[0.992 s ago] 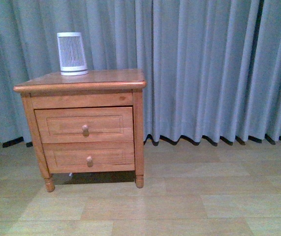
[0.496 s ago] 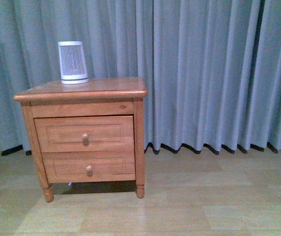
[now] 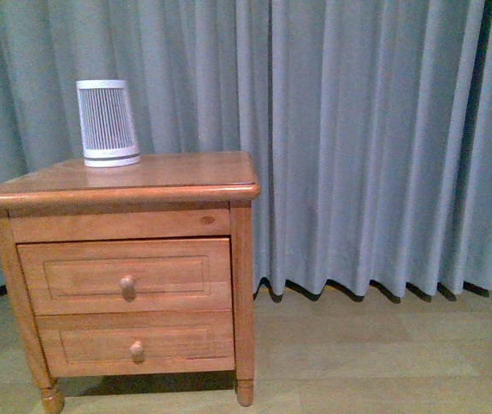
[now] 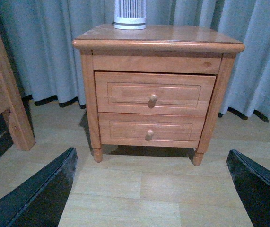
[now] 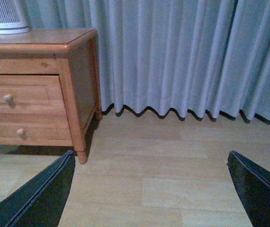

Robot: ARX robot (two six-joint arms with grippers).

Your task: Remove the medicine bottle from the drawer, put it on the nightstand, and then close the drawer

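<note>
Left pincer (image 4: 150,152) is hanging open, fingers (image 4: 40,198) spread wide, gripping nothing. Right pincer (image 5: 150,153) is doing likewise. Wood floor (image 5: 163,179) is lying just ahead of both. Beyond it, nightstand (image 4: 158,46) is standing squarely before the left pincer, well apart from it. Drawer (image 4: 125,92) is sitting shut, so the medicine bottle is hidden. Ribbed white device (image 3: 108,122) is standing on the top's far edge, with the curtain (image 3: 375,147) hanging behind.

Looks like a home bedroom: a wooden nightstand (image 3: 177,172) stands at the left before floor-length grey-blue curtains (image 3: 375,138), on a pale wood-plank floor (image 3: 383,354).
</note>
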